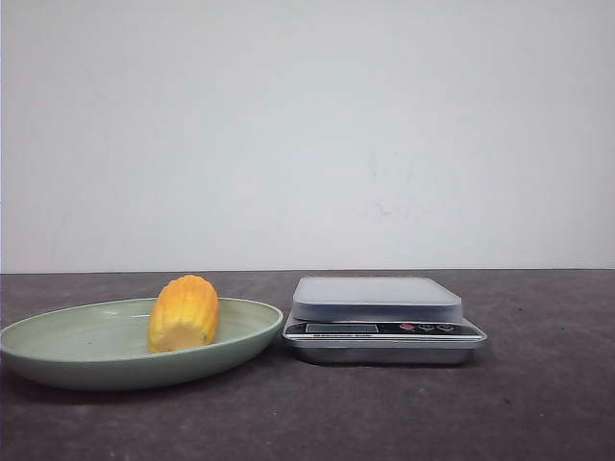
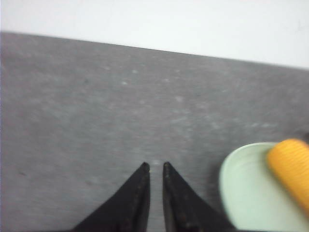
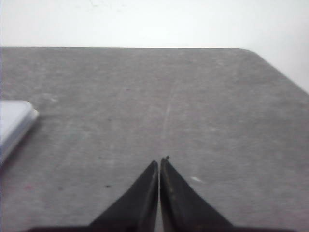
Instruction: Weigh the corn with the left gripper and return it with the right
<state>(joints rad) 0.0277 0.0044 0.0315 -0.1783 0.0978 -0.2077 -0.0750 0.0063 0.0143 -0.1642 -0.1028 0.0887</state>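
On the dark grey tabletop (image 1: pixel 538 403) we've got two pieces set side by side: a pale green oval plate (image 1: pixel 58 351) to the left and a silver digital kitchen scale (image 1: pixel 382 320) just beside it on the right, their edges very near each other. And there's the corn (image 1: pixel 184 313), a stubby yellow-orange cob, lying on the plate toward its right half, paler cut end facing the camera, kernel rows running back along its length. Nothing on the scale's flat platform; dark display strip and small buttons along its front edge.

Over to the left wrist view: the left gripper (image 2: pixel 155 166) hovers above bare table, its two black pointed fingers drawn close, only a narrow slit between the tips, holding nothing. Off to one side of it, the plate's rim and the cob come into shot, blurred, well clear of the fingertips.

Right wrist view now: the right gripper (image 3: pixel 159 162) is closed up tight, tips practically touching, nothing between them, over open tabletop. A corner of the scale peeks in at the frame's edge, apart from the fingers. Neither arm appears in the front view. Plain white wall (image 1: pixel 307 125) behind it all.
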